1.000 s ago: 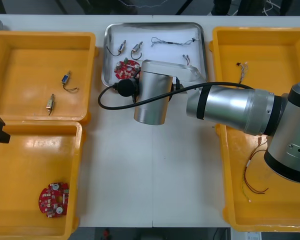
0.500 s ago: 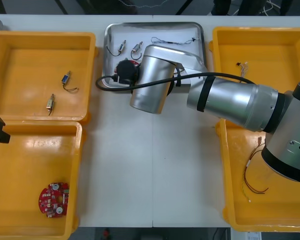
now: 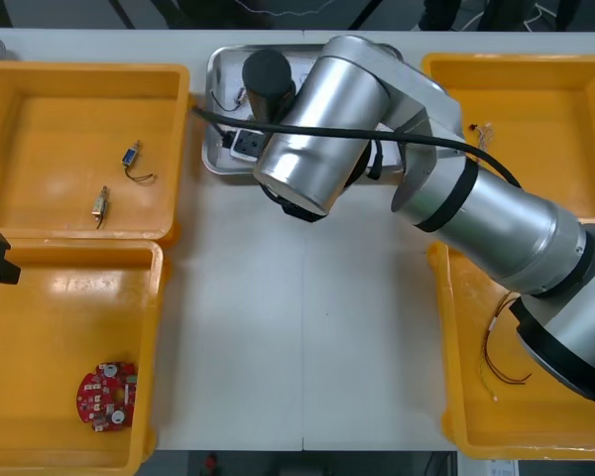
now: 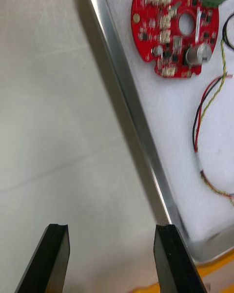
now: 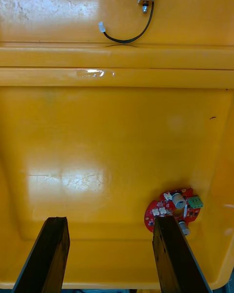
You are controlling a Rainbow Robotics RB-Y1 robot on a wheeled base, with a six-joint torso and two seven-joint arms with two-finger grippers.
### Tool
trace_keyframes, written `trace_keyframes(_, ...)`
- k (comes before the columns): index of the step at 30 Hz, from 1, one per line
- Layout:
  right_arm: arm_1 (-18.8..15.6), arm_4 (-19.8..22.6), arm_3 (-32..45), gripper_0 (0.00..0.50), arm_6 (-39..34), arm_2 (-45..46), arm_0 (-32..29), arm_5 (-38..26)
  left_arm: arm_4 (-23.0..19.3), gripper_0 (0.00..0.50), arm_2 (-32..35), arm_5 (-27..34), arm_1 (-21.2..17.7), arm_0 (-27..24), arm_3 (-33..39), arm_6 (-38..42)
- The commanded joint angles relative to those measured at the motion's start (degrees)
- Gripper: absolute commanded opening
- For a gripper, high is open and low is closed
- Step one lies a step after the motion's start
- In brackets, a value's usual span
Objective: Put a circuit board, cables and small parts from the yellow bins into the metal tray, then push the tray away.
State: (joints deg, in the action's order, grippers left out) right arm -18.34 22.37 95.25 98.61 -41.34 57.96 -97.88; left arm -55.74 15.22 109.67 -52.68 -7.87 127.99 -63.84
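"So, which step are you on?"

"Just after the push, I judge. My right gripper point(image 4: 112, 230) hangs over the table point(image 4: 48, 102) on the near side of the metal tray point(image 4: 127, 97), spread wide with nothing held. One fingertip point(image 4: 168, 237) is right by the tray's near rim, though I can't tell whether it touches. The other is farther out from the tray."

"Is the tray loaded?"

"A round red circuit board point(image 4: 178, 27) lies flat on the tray's white lining, a little in from the near rim. A red and yellow cable point(image 4: 209, 97) trails just beside it. From above, my right arm point(image 3: 317, 139) covers much of the tray, so I can't count the small parts."

"And the other hand?"

"My left gripper point(image 5: 109, 224) waits well to the left of the tray. It is wide open and empty, above a yellow bin point(image 5: 97, 141) with a second circuit board point(image 5: 173, 210) in it."

"What does the next move need?"

"I only need to draw my right arm back to the right; the tray is already pushed away."
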Motion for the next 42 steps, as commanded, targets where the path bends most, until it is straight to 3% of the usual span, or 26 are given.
trace_keyframes(1,1.0,0.4,8.5,0.500,-0.7,8.7,-5.3,-7.5,-0.2,0.500,1.7,0.3,-2.2,0.9,0.9,-5.4)
trace_keyframes(4,0.9,0.4,12.9,0.500,-1.6,13.0,-8.1,-12.1,-0.2,0.500,1.7,0.3,-2.2,0.9,0.9,-5.4)
trace_keyframes(11,1.0,0.7,20.6,0.500,-3.6,22.4,-13.2,-12.1,-0.2,0.500,1.7,0.3,-2.2,0.9,0.9,-5.4)
trace_keyframes(16,0.1,1.4,27.5,0.500,-10.8,27.7,-17.4,-12.1,-0.2,0.500,1.7,0.3,-2.2,0.9,0.9,-5.4)
trace_keyframes(26,-7.9,6.9,35.4,0.500,-24.3,35.4,-27.4,-12.1,-0.2,0.500,1.7,0.3,-2.2,0.9,0.9,-5.4)
trace_keyframes(33,-13.9,11.8,37.1,0.500,-25.6,43.7,-34.8,-12.1,-0.2,0.500,1.7,0.3,-2.2,0.9,0.9,-5.4)
trace_keyframes(36,-16.7,16.1,37.7,0.500,-25.1,49.9,-39.0,-12.1,-0.2,0.500,1.7,0.3,-2.2,0.9,0.9,-5.4)
trace_keyframes(42,-18.8,21.4,37.8,0.500,-24.9,59.5,-45.1,-12.1,-0.2,0.500,1.7,0.3,-2.2,0.9,0.9,-5.4)
